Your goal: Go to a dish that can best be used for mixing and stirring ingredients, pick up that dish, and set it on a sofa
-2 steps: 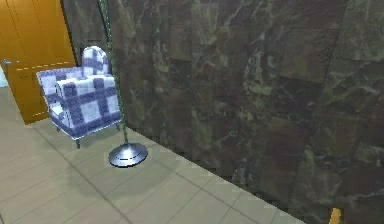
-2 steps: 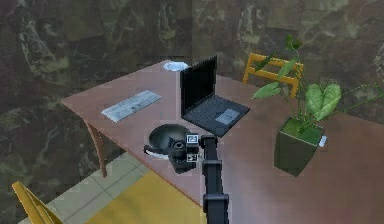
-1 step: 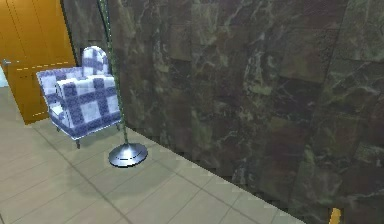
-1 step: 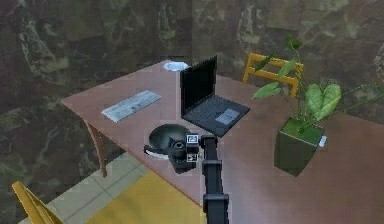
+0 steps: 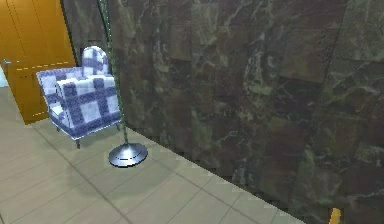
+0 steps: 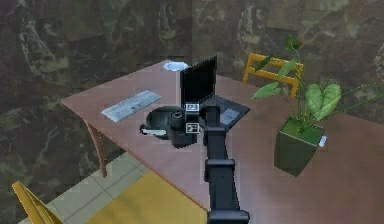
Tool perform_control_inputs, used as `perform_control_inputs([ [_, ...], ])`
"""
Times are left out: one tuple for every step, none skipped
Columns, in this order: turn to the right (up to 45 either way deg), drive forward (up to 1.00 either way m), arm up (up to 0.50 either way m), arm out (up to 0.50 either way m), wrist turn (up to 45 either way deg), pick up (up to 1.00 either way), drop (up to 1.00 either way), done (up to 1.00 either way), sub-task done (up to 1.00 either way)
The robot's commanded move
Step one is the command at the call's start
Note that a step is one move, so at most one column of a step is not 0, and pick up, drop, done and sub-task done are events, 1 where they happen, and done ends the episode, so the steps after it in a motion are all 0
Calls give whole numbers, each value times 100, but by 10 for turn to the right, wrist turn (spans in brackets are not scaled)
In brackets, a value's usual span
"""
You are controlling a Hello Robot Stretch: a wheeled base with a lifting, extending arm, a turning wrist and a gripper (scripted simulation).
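In the arm side view a reddish-brown table (image 6: pixel 110 95) stands against a dark marble wall. A small pale round dish (image 6: pixel 178 65) rests near its far edge, behind a dark laptop (image 6: pixel 200 80). My arm (image 6: pixel 224 175) rises from the bottom edge to two white marker squares (image 6: pixel 200 109). Left of them the gripper (image 6: pixel 160 124) hangs over the tabletop, with a dark rounded shape at its far end. I cannot tell whether it holds anything.
A flat grey keyboard-like slab (image 6: pixel 132 105) lies on the table's left part. A leafy plant in a dark pot (image 6: pixel 298 140) stands on the right. Yellow chairs show behind (image 6: pixel 270 68) and at bottom left (image 6: pixel 30 205). Ahead: plaid armchair (image 5: pixel 82 95), floor-lamp base (image 5: pixel 128 154), orange door (image 5: pixel 30 50).
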Motion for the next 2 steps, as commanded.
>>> perform_control_inputs([
  [0, 0, 14, 0, 0, 0, 0, 0, 0],
  [0, 0, 0, 0, -450, 0, 0, 0, 0],
])
